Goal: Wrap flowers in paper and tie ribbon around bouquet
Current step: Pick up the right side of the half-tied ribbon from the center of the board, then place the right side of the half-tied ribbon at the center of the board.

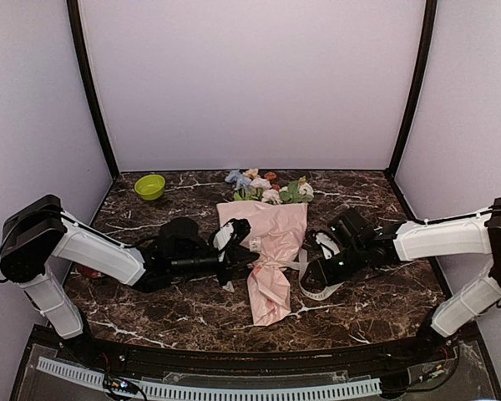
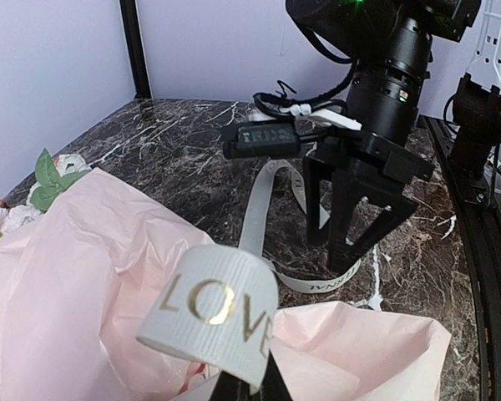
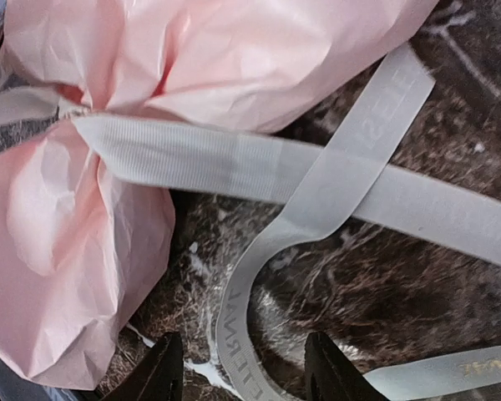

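Note:
The bouquet (image 1: 267, 251) lies mid-table as a pale pink paper (image 2: 75, 267) cone, pinched at its waist. The flowers (image 1: 271, 190) show at its far, wide end. The cream ribbon (image 1: 316, 291) goes round the waist and loops on the table to the right. My left gripper (image 2: 242, 386) is shut on a ribbon end printed "LOVE" (image 2: 213, 305), held up over the paper. My right gripper (image 3: 244, 376) is open just right of the cone. A curve of ribbon (image 3: 234, 334) lies on the marble between its fingers (image 3: 163, 372), untouched. It stands upright and open as the right gripper (image 2: 355, 242) in the left wrist view.
A green bowl (image 1: 149, 186) stands at the back left. The bouquet's blooms (image 1: 249, 175) lie near the back wall. A small red thing (image 1: 90, 271) peeks out beside the left arm. Side walls close in the dark marble table (image 1: 175, 309).

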`<state>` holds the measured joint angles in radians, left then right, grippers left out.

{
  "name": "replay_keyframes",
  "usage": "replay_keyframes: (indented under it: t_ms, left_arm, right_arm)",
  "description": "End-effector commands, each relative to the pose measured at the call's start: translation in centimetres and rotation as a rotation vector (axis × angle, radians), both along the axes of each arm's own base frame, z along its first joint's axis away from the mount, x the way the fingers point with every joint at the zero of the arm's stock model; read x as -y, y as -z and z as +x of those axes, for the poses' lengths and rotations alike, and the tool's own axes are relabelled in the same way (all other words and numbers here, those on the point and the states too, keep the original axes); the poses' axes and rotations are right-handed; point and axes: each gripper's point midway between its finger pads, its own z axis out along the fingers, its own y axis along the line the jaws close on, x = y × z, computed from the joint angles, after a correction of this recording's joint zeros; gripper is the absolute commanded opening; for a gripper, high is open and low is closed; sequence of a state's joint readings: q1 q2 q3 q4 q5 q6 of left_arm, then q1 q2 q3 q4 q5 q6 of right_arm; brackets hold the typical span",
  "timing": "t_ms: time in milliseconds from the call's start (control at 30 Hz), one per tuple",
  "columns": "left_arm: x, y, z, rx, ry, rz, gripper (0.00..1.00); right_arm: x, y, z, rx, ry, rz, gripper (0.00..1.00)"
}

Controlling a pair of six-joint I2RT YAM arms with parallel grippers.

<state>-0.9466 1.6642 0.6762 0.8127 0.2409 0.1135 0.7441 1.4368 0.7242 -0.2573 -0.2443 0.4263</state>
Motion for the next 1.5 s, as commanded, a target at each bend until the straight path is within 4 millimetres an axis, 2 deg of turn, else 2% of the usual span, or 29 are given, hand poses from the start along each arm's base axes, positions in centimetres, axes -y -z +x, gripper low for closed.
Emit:
replay_keyframes:
  t_ms: [0, 133, 167, 233, 333, 367, 433, 500, 567, 600, 633, 667, 700, 733, 833, 967, 1033, 1100, 1133, 1200, 1300, 1367, 1467]
  left_arm:
    - [0.1, -0.4, 0.2, 0.020, -0.005, 0.002, 0.00]
    - [0.0, -0.4, 0.1, 0.022, -0.010, 0.006, 0.00]
    - [-0.1, -0.5, 0.1, 0.023, -0.013, 0.006, 0.00]
    - [-0.2, -0.6, 0.2, 0.022, -0.018, 0.001, 0.00]
    - [-0.2, -1.1, 0.0, 0.031, -0.009, -0.013, 0.00]
    - [-0.2, -1.1, -0.1, 0.032, -0.006, -0.012, 0.00]
    - [-0.3, -1.1, -0.1, 0.033, -0.010, -0.007, 0.00]
    - [-0.4, -1.3, 0.0, 0.030, -0.023, -0.010, 0.00]
    - [-0.5, -1.4, -0.1, 0.030, -0.018, -0.021, 0.00]
    - [-0.4, -1.5, -0.2, 0.028, -0.012, -0.024, 0.00]
    - [-0.4, -1.4, -0.3, 0.026, -0.010, -0.024, 0.00]
    - [-0.3, -1.4, -0.3, 0.025, -0.008, -0.024, 0.00]
    - [-0.3, -1.5, -0.2, 0.025, -0.008, -0.024, 0.00]
    - [-0.3, -1.4, -0.2, 0.025, -0.009, -0.022, 0.00]
    - [-0.3, -1.6, -0.4, 0.029, -0.008, -0.024, 0.00]
    - [-0.4, -1.6, -0.9, 0.043, -0.001, -0.012, 0.00]
    - [-0.4, -1.4, -1.3, 0.051, 0.006, 0.000, 0.00]
    - [-0.5, -1.2, -1.7, 0.058, 0.013, 0.007, 0.00]
    - [-0.5, -1.1, -1.9, 0.059, 0.015, 0.009, 0.00]
    - [-0.5, -0.9, -2.1, 0.056, 0.018, 0.013, 0.00]
    - [-0.5, -0.6, -2.5, 0.051, 0.027, 0.018, 0.00]
    - [-0.5, -0.4, -2.6, 0.051, 0.029, 0.019, 0.00]
    - [-0.4, -0.4, -2.5, 0.047, 0.026, 0.017, 0.00]
  right_arm:
    - [-2.0, 0.0, -1.0, -0.019, -0.005, 0.039, 0.50]
    - [-1.7, 2.4, -2.1, -0.029, -0.041, -0.090, 0.50]
    - [-1.4, 3.0, -2.2, -0.030, -0.049, -0.123, 0.47]
    - [-0.7, 4.0, -2.4, -0.042, -0.067, -0.189, 0.34]
    - [-0.2, 3.8, -2.1, -0.033, -0.078, -0.238, 0.02]
    - [-0.1, 3.4, -1.9, -0.023, -0.080, -0.248, 0.00]
    - [0.5, 1.2, -0.5, 0.043, -0.060, -0.263, 0.00]
    - [2.4, -2.4, 2.4, 0.151, 0.015, -0.280, 0.00]
    - [4.9, -7.2, 6.3, 0.264, 0.132, -0.239, 0.00]
    - [5.6, -10.5, 8.6, 0.334, 0.196, -0.183, 0.00]
    - [6.0, -13.7, 10.4, 0.406, 0.243, -0.139, 0.00]
    - [5.6, -17.2, 11.9, 0.482, 0.254, -0.095, 0.00]
    - [4.2, -20.3, 12.8, 0.537, 0.220, -0.042, 0.00]
    - [2.2, -22.3, 13.7, 0.555, 0.179, 0.005, 0.00]
    - [-5.9, -27.4, 13.7, 0.603, 0.007, 0.164, 0.00]
    - [-17.6, -30.0, 11.4, 0.580, -0.215, 0.315, 0.00]
    - [-22.3, -30.5, 9.6, 0.551, -0.294, 0.381, 0.00]
    - [-25.9, -30.0, 8.2, 0.530, -0.345, 0.413, 0.00]
    - [-27.2, -30.4, 7.3, 0.527, -0.367, 0.438, 0.00]
    - [-29.5, -29.1, 5.8, 0.485, -0.405, 0.462, 0.00]
    - [-30.9, -27.6, 4.3, 0.437, -0.410, 0.484, 0.03]
    - [-31.0, -26.3, 4.1, 0.412, -0.400, 0.473, 0.16]
    - [-30.2, -25.4, 4.5, 0.423, -0.392, 0.412, 0.44]
